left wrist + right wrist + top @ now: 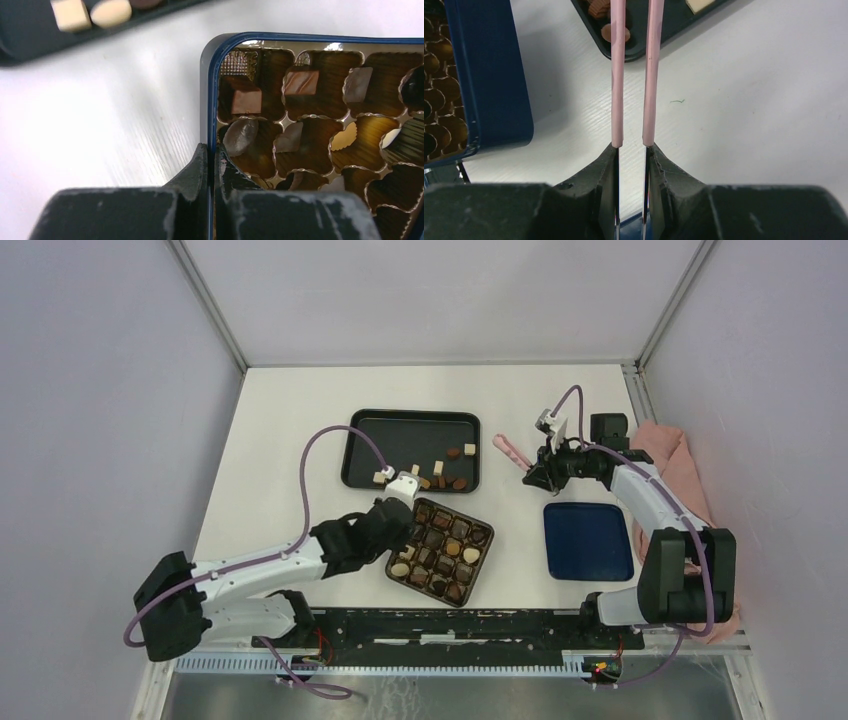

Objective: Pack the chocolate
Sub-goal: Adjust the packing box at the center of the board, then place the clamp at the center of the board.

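Loose chocolate (455, 454) lies in a black tray (400, 430); more chocolate (246, 100) fills gold compartments of a dark blue-rimmed box (481, 573). My left gripper (411, 508) is shut on the box's rim (213, 100) near its far-left corner; in the left wrist view the gripper (214, 150) has one finger outside and one inside the rim. My right gripper (535, 474) hovers right of the tray, shut on pink tweezers (510, 448). From the right gripper (631, 146) the tweezers (617, 75) point at the tray's corner, arms apart, nothing between them.
A blue lid (588, 540) lies right of the box, under the right arm. A pink cloth (680, 465) is bunched at the table's right edge. Cream pieces (111, 12) sit in the tray (30, 40) just beyond the box corner.
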You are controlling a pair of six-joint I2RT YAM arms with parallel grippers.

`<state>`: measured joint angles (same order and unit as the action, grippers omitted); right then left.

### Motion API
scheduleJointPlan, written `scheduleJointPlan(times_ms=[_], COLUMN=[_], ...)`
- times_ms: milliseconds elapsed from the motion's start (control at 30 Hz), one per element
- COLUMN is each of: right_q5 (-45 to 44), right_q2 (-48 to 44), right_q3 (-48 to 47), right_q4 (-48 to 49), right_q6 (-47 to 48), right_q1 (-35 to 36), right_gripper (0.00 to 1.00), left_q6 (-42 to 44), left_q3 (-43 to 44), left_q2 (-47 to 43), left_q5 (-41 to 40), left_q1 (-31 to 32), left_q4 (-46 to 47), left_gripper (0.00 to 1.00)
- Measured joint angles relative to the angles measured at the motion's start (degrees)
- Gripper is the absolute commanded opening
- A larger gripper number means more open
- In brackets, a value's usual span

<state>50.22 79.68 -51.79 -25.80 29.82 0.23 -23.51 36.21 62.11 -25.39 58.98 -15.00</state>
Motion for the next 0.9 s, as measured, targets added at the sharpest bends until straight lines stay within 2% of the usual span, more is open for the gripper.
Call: scheduleJointPlan(times_ms=[133, 333, 533, 633, 900], right_q5=[-1.79, -6.05, -14.27, -18.14, -26.64], right_q2=[1.11, 2.4, 6.19, 9.55, 23.12], right_q3=[0.33, 1.07, 1.29, 0.87, -10.05], right_q4=[1.22, 3.56, 7.63, 9.09, 9.42], right_q6=[-1.51, -5.03, -11.54, -14.58, -18.71], right_q1=[-1.25, -1.9, -1.88, -1.88, -1.4], right_gripper=[0.3, 0.29, 0.3, 0.3, 0.32], left_q6=[-8.09, -20.0, -27.8, -29.62, -32.76], left_q3=[4.0, 6.82, 9.33, 9.4, 9.35], left_q2=[6.05, 12.76, 18.38, 18.56, 18.12], left_q5=[3.1, 7.52, 8.13, 8.17, 9.07], left_q1=[-2.69, -8.24, -8.98, -9.35, -11.54], left_q4=[-5.99, -9.75, -11.91, -11.74, -8.9], left_gripper=[0.02, 0.02, 0.03, 0.19, 0.46])
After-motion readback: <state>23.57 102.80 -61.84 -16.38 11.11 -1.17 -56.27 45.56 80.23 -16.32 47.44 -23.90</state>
